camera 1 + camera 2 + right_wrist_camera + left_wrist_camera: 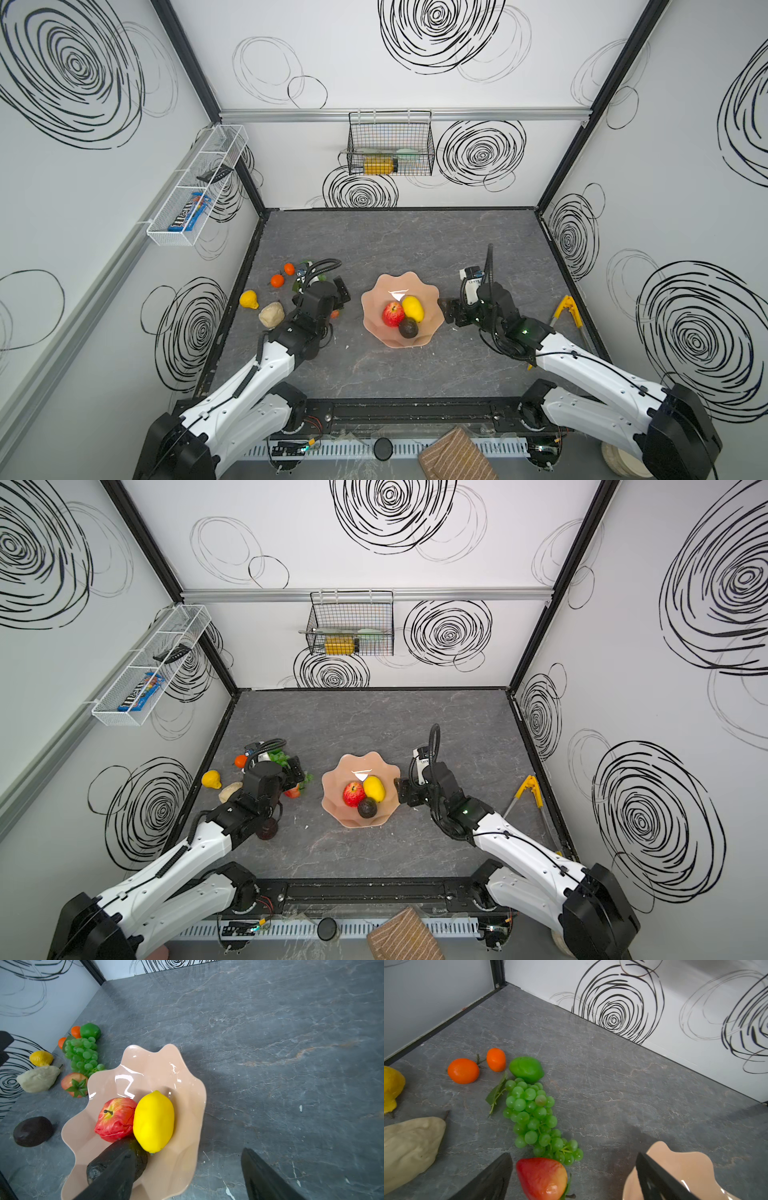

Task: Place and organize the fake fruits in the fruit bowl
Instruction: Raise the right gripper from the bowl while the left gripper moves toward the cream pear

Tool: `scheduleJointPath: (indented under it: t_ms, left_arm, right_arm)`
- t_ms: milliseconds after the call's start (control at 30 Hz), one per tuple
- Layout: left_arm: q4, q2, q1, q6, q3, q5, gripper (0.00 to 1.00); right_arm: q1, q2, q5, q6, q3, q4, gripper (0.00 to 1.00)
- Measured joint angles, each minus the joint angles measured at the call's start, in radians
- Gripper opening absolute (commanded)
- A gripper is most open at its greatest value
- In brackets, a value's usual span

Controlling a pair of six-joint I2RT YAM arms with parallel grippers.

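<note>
1. The fruit bowl [380,291] is noted mid-table. A red apple [392,313], a lemon [412,308] and a dark fruit [408,328] lie in it, packed together.
2. Outside it, on the left arm's side, are logged: strawberry [542,1178], grape bunch [535,1118], lime [526,1069], two oranges [463,1071], yellow pear [392,1088], beige fruit [409,1151], second dark fruit [32,1131].
3. Left gripper [573,1155]: jaws are spread wide and nothing is held. The strawberry is framed between them, nearer one finger.
4. Right gripper [187,1151]: jaws are spread at the bowl's edge and nothing is clamped. Contact with the dark fruit is not made.
5. Step judged: the strawberry pick. A centred descent is called for, with closure clear of the grapes just beside, then carriage to the bowl's bare part.
</note>
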Motion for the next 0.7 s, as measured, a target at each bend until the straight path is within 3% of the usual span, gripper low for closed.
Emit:
scheduleJointPath:
  t_ms: [233,533,700]
  left_arm:
    - [-0.107,0.053,0.117,-0.019,0.017,0.09,0.98]
    - [-0.227,-0.061,0.308,-0.026,0.046,0.122,0.99]
    - [-0.277,-0.061,0.51,-0.018,0.079,0.183,1.0]
  right_arm:
    - [-0.043,-0.005,-0.073,0.049,-0.103,0.117,0.84]
    - [-0.055,-0.006,-0.107,0.079,-0.19,0.183,0.85]
    - [-0.056,-0.048,-0.11,0.08,-0.19,0.183,0.85]
